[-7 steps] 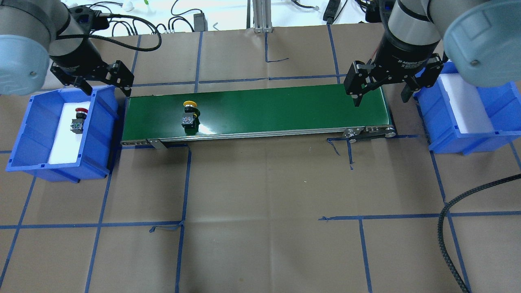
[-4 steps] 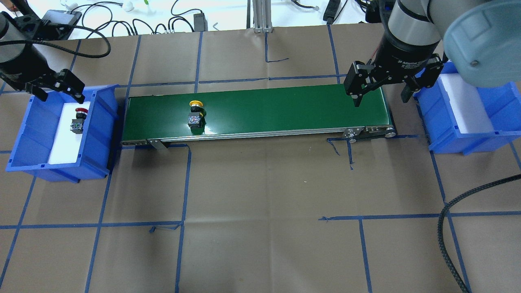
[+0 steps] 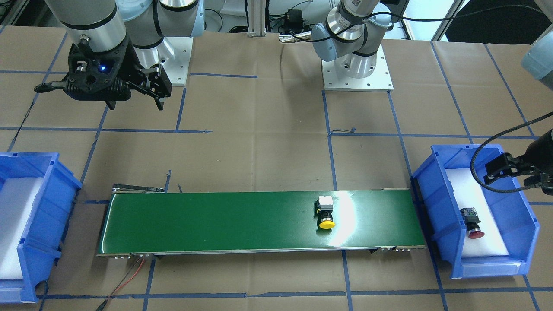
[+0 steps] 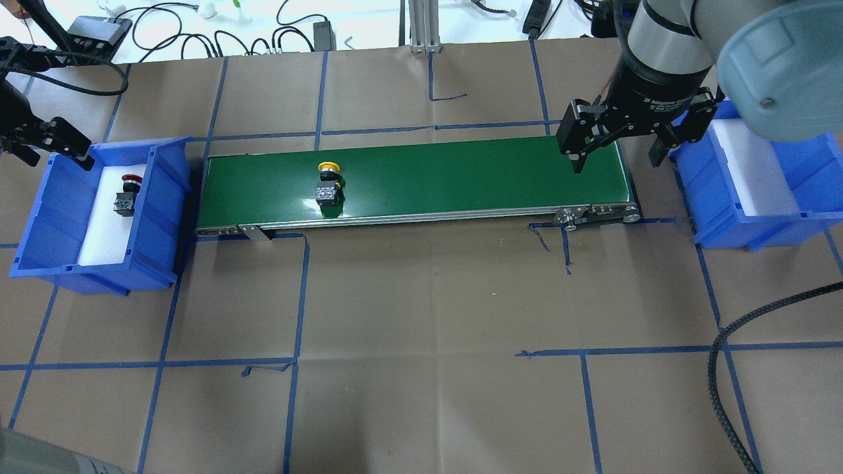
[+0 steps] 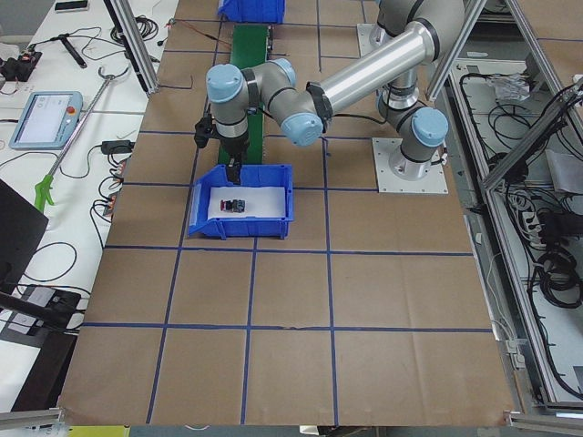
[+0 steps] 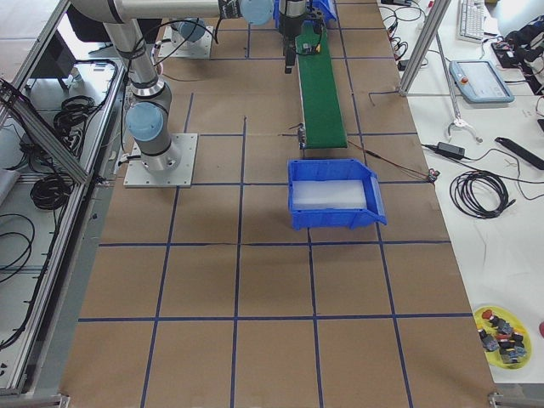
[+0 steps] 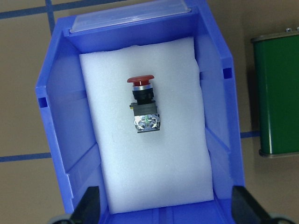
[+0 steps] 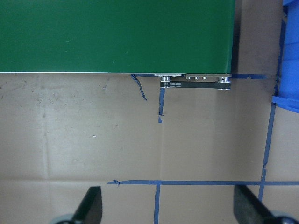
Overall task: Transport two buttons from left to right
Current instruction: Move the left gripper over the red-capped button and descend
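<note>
The yellow-capped button lies on its side on the green conveyor belt, in its left part; it also shows in the front view. The red-capped button lies on white foam in the left blue bin and shows in the left wrist view. My left gripper is open and empty above the bin's far-left corner, with its fingertips at the bottom of its wrist view. My right gripper is open and empty above the belt's right end.
The right blue bin holds only white foam and stands just past the belt's right end. A black braided cable hangs over the table at the front right. Cables and an aluminium post are behind the table.
My left arm has swung left, from the belt's left end to over the left bin's far-left corner. The yellow button has moved a little right along the belt. My right gripper has not moved.
</note>
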